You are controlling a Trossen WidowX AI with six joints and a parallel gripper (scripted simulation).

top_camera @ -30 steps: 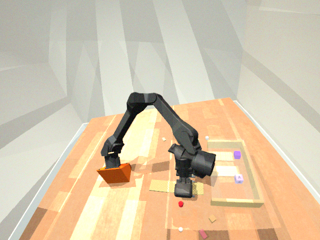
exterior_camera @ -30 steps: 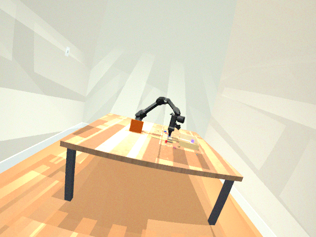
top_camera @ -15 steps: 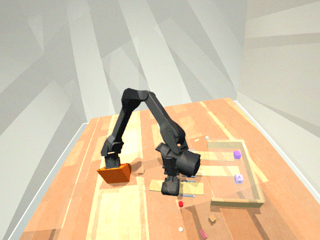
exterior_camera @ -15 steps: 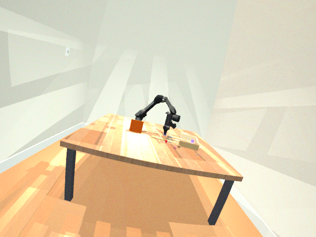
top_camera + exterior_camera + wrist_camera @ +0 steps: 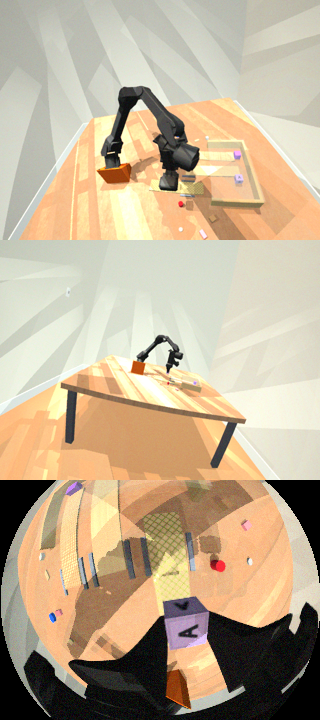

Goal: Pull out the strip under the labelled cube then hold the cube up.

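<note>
My gripper (image 5: 168,186) (image 5: 168,372) (image 5: 182,616) is shut on a purple cube labelled "A" (image 5: 186,628), which shows between the fingers in the wrist view. In the top view the gripper body hides the cube. The gripper hangs low over a tan strip with a chequered end (image 5: 194,188) (image 5: 164,534) that lies outside the tray on the table. Two other purple cubes, one (image 5: 237,154) and another (image 5: 239,178) (image 5: 74,488), sit inside the tray on their own strips, a chequered strip (image 5: 217,155) and a pale strip (image 5: 219,170).
The low-walled tan tray (image 5: 237,203) stands right of the gripper. Small blue bars (image 5: 188,176) (image 5: 187,195) lie near the strip. A red cylinder (image 5: 180,204) (image 5: 218,564), a white disc (image 5: 180,228), a pink block (image 5: 203,233) and a brown chip (image 5: 212,218) lie in front. The orange arm base (image 5: 116,174) is at the left.
</note>
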